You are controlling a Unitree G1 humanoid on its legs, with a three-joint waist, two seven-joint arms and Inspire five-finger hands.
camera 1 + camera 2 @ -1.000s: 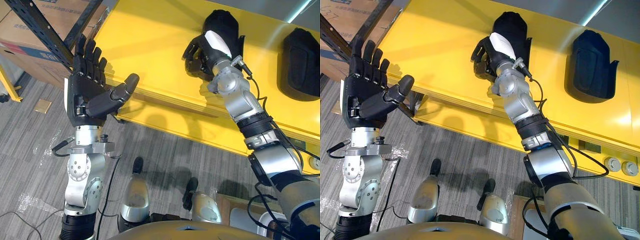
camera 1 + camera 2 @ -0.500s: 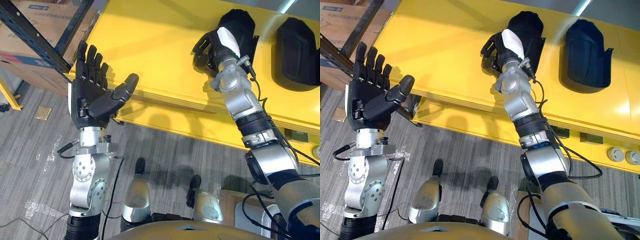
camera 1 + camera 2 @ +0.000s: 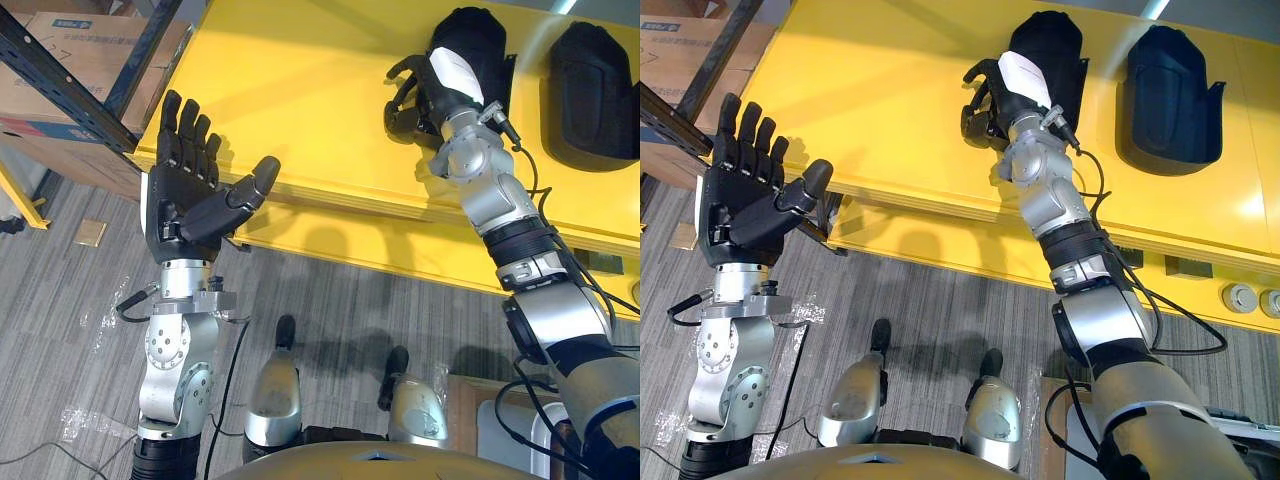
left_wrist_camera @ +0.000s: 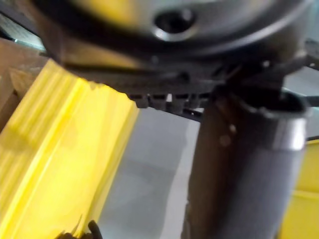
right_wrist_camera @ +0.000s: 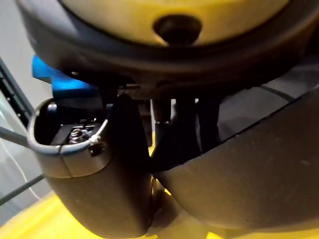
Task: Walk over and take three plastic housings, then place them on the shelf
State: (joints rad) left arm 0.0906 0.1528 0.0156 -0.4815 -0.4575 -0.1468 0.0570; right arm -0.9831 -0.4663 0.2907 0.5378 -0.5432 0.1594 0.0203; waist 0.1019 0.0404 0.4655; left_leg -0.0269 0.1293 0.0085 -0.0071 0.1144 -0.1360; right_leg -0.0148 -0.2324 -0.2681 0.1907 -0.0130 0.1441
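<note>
Left eye view: rack (image 3: 62, 86), box (image 3: 95, 45), second housing (image 3: 598, 95)

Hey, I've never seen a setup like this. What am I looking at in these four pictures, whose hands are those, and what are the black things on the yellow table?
This is a humanoid robot with two silver arms that end in dark hands. The two wide pictures come from a pair of cameras in its head, looking down, so they show nearly the same scene. The two close, murky ones come from cameras on its wrists, each looking along its own hand.

In front of the robot is a yellow table with two black plastic housings on it. The right hand has its fingers curled at the edge of the left housing and its thumb lying over it, but it is opening to let go of it. The right housing lies apart, untouched. The left hand is raised, open and holds nothing. A cardboard box sits off to the left.
</note>
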